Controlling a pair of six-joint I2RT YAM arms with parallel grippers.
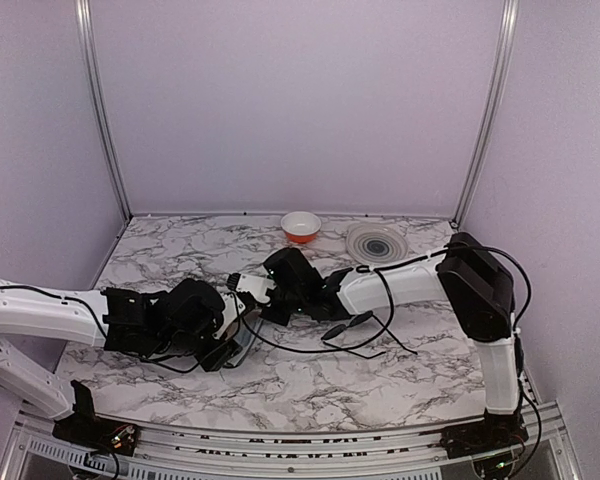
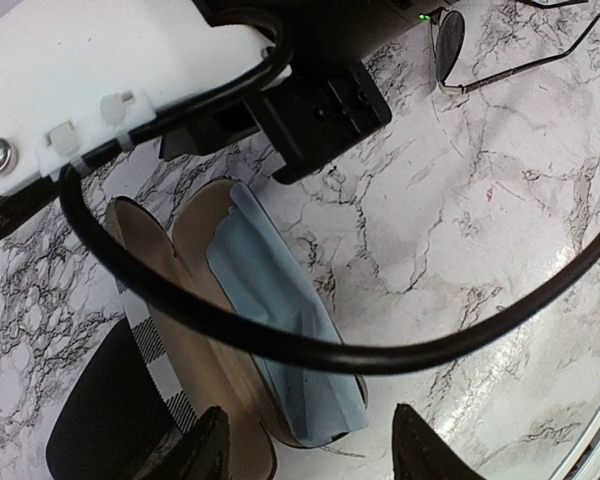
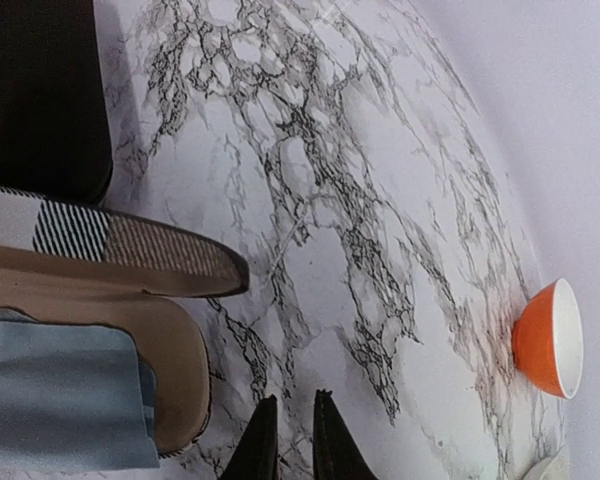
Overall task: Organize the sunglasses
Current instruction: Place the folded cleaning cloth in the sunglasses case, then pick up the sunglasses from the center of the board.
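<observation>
Your left end effector (image 2: 315,452) is spread wide. Its fingers (image 2: 202,450) stand apart over the near end of the open plaid case (image 2: 145,260) and grip nothing. A blue cloth (image 2: 270,280) lies in one half of that case, and the black case (image 2: 95,420) sits just beside it. Your right end effector (image 3: 290,440) hovers near the plaid case's rim, its fingers almost pressed together with nothing between them. The sunglasses (image 2: 448,40) lie on the marble surface (image 2: 460,250), well apart from both cases, with one temple arm stretched out. You have bare surface between the plaid case and the sunglasses. The orange bowl (image 3: 550,340) and the ringed plate (image 1: 376,243) sit by the far edge.
</observation>
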